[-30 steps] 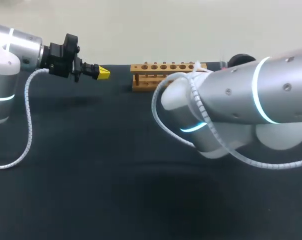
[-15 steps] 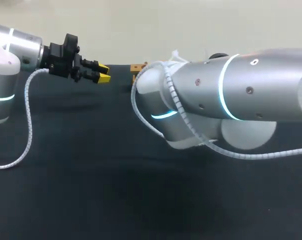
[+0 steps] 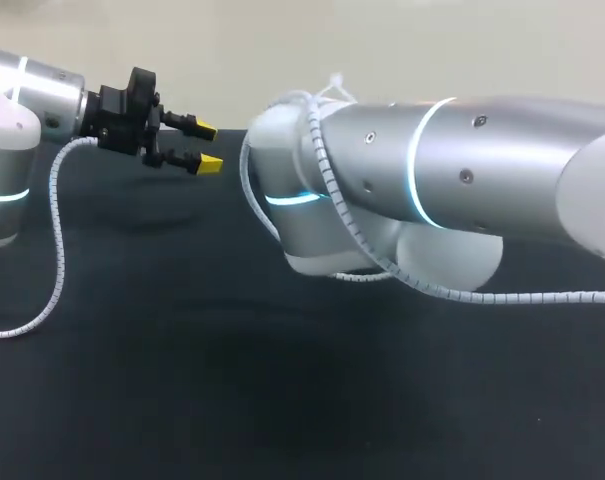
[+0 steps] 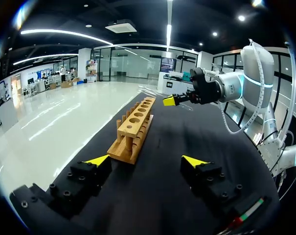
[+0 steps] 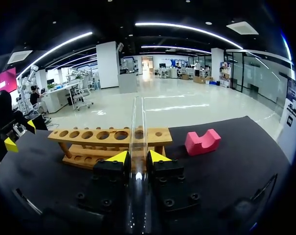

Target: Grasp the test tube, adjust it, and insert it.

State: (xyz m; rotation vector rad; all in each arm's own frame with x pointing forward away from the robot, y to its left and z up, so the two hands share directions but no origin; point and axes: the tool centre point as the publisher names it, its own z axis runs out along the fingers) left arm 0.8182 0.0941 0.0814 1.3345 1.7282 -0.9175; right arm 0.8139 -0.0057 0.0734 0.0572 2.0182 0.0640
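The right gripper (image 5: 134,157) is clamped on the clear test tube (image 5: 138,122), which lies between its yellow tips and points toward the wooden rack (image 5: 89,139) ahead (a pink block (image 5: 202,142) lies beside that rack). The left gripper (image 3: 204,146) hovers above the black table (image 3: 182,360), fingers apart.

The table (image 3: 182,400) has a matte black top, evenly lit, with faint soft shadows lying across it.

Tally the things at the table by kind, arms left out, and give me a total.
test tube: 1, held in the right gripper
wooden rack: 1
pink block: 1
Total: 3
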